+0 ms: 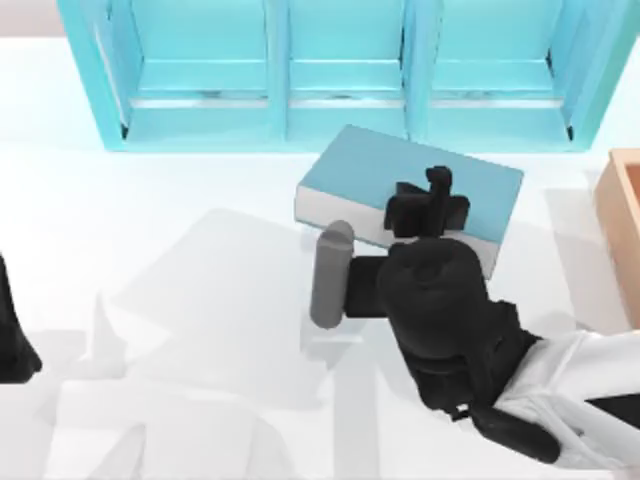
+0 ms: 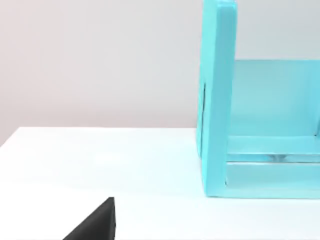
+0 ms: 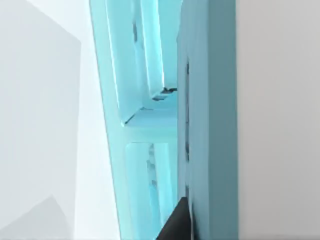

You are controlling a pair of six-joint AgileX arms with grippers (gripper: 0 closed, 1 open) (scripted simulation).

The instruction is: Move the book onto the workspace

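- The right gripper (image 1: pixel 428 205) sits over the book (image 1: pixel 400 180), one finger (image 1: pixel 438 185) on the teal cover. It looks clamped across the near edge, the lower finger hidden, so I judge it gripping the book.
- Beyond the gripper, the book lies flat, out of the turquoise shelf (image 1: pixel 340 75), above the white workspace (image 1: pixel 180 260).
- Past its far corner stands the shelf base; beside it, a tan wooden box (image 1: pixel 622 230).
- Risk: a shallow edge grip may let the heavy book pivot or slip.
- The left arm (image 1: pixel 15 330) is parked at the table's left.

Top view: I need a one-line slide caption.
Right gripper holding the book above the white tabletop, before the turquoise shelf.
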